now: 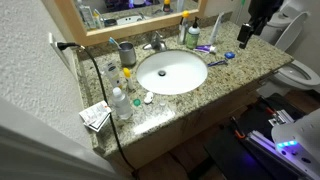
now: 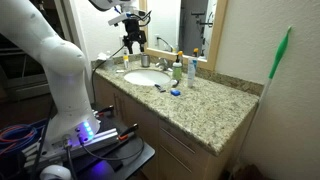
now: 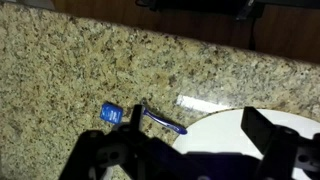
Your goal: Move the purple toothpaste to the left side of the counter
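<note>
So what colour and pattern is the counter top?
The counter is speckled beige and brown granite; the wrist view shows it best.

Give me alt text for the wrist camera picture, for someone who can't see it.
The open tool hangs over a speckled granite counter, its two dark fingers at the bottom edge. Just beyond lie a small blue item and a slim blue-violet stick, beside the white sink rim.

Granite counter (image 1: 240, 62) with white oval sink (image 1: 171, 72). Behind the basin, purple toothpaste (image 1: 204, 48) near a green-and-white bottle (image 1: 193, 36). Above one corner, the gripper (image 1: 246, 36).
</note>
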`<state>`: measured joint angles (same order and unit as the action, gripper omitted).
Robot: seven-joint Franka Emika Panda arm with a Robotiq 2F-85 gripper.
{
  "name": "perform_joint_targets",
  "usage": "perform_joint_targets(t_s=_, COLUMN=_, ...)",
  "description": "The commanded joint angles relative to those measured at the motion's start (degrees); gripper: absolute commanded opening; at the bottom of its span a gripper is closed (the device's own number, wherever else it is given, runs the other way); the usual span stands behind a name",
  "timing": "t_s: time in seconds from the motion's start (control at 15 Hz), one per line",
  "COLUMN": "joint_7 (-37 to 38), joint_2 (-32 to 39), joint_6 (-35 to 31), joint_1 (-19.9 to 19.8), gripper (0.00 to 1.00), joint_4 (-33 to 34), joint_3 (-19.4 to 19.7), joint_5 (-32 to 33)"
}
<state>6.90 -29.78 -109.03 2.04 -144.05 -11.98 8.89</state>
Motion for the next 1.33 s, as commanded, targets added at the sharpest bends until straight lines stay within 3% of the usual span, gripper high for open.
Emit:
perform_joint_targets(t_s=0.0, joint_7=0.55, joint_2=0.17, joint_6=0.2, joint_1=1.34, gripper=1.0, joint_4=0.11, joint_3=1.18, joint_5=0.59)
perform_joint_targets(t_s=1.0, joint_7=0.55, joint_2=0.17, joint_6=0.2, joint_1=1.34, gripper=1.0, joint_4=0.11, joint_3=1.18, joint_5=0.58)
perform_joint_targets(t_s=1.27, joint_7=3.3, joint_2=11.03, joint_6=-10.0, joint_1=-4.07, gripper=1.0, joint_4=2.1, joint_3=3.14, joint_5=11.31)
